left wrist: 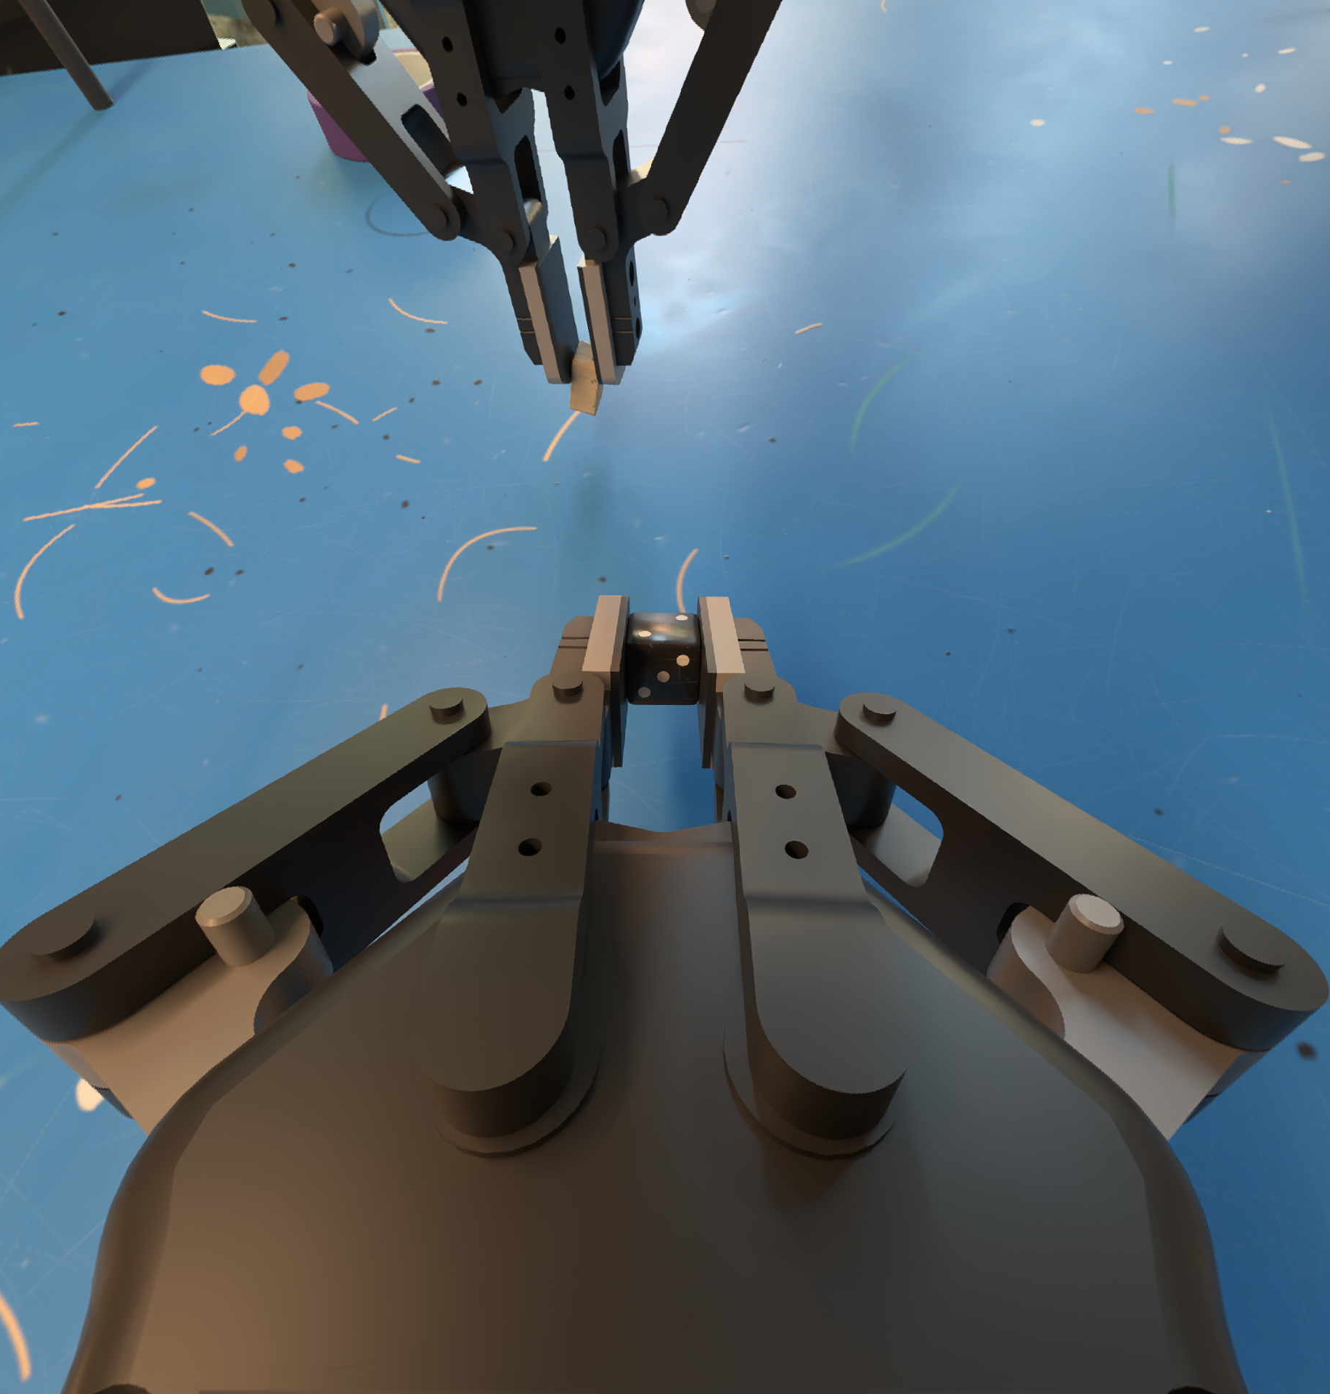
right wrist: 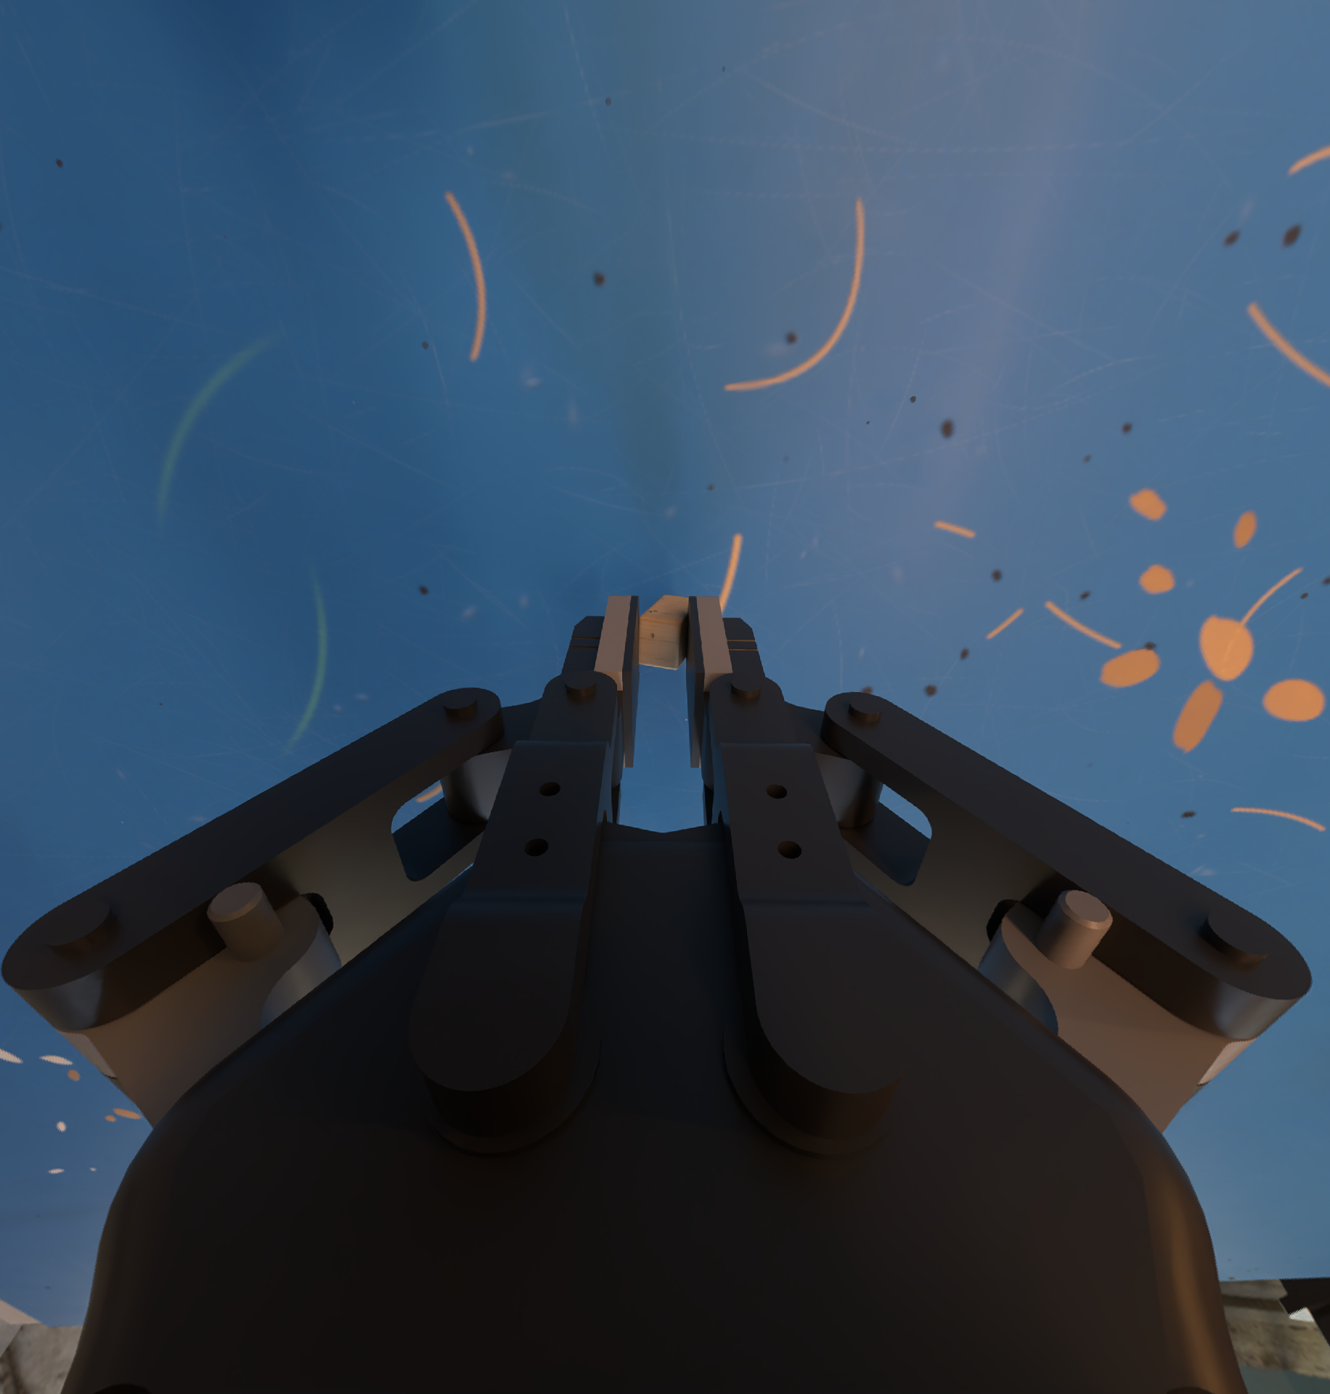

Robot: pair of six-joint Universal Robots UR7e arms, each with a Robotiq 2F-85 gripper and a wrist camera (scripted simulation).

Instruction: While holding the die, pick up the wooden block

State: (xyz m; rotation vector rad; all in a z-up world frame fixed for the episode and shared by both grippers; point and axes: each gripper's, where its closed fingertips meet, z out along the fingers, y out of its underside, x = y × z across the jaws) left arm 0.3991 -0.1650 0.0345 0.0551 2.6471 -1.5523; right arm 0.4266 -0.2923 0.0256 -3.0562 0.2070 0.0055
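My left gripper (left wrist: pixel 663 634) is shut on a black die (left wrist: pixel 663 658) with white pips, held between its pads above the blue table (left wrist: pixel 1024 452). My right gripper (right wrist: pixel 663 626) is shut on a small pale wooden block (right wrist: pixel 662 640). In the left wrist view the right gripper (left wrist: pixel 585 369) reaches down from the top, and the wooden block (left wrist: pixel 586 388) sticks out below its fingertips, just above the table. The two grippers face each other, apart.
A purple container (left wrist: pixel 338 128) stands on the table at the back left, partly hidden behind the right gripper. A dark slanted leg (left wrist: pixel 74 60) shows at the far top left. The blue table (right wrist: pixel 345 226) carries orange and dark paint marks.
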